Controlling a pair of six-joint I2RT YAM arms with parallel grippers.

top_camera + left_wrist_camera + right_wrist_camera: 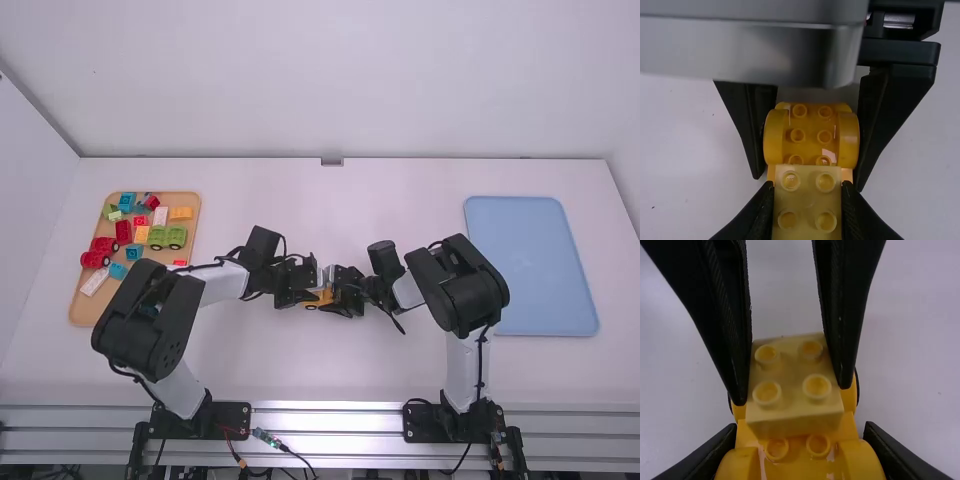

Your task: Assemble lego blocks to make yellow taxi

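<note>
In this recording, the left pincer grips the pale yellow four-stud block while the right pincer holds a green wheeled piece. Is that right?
Not quite: the wheeled piece is orange-yellow, not green, as the left wrist view shows. The right pincer does hold it, and the left pincer does grip the pale yellow four-stud block.

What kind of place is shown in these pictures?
Probably a robot test or teaching station: two arms are mounted at a white table, with a wooden tray of toy blocks and a blue tray.
</note>
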